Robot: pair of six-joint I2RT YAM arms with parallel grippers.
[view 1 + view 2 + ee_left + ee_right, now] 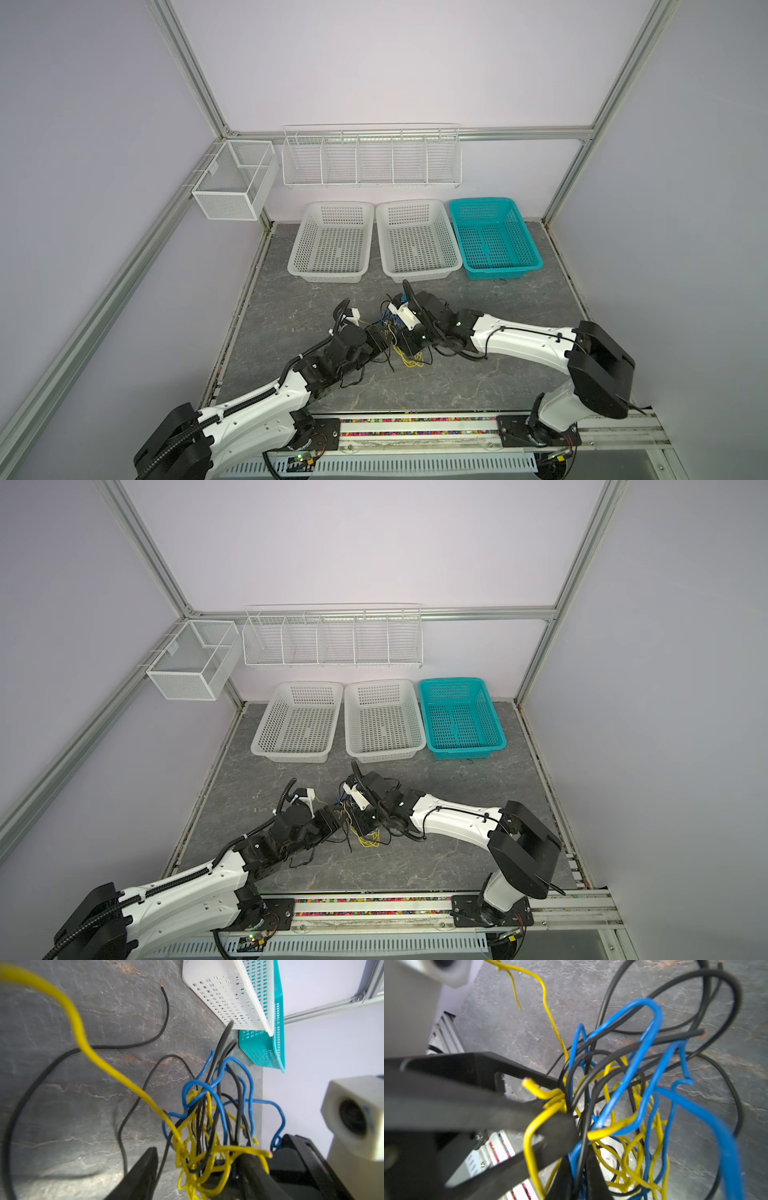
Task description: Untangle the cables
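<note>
The cables (pixel 410 361) are a knot of thin black, blue and yellow wires in mid-table, hanging between my two grippers in both top views (pixel 368 842). In the left wrist view my left gripper (pixel 199 1167) is open, its black fingers (pixel 145 1172) standing apart on either side of the yellow part of the tangle (pixel 199 1159). One finger touches a yellow strand. My right gripper (pixel 579 1169) is shut on black and blue strands of the cables (pixel 629 1088). Loose black ends trail over the grey tabletop (pixel 164 1014). The two grippers (pixel 385 341) (pixel 402 347) nearly meet.
Two white baskets (pixel 338 204) (pixel 409 202) and a teal basket (pixel 482 200) line the back of the table. A white wire rack (pixel 372 156) and a mesh box (pixel 232 183) hang on the walls. An aluminium rail (pixel 415 428) runs along the front edge.
</note>
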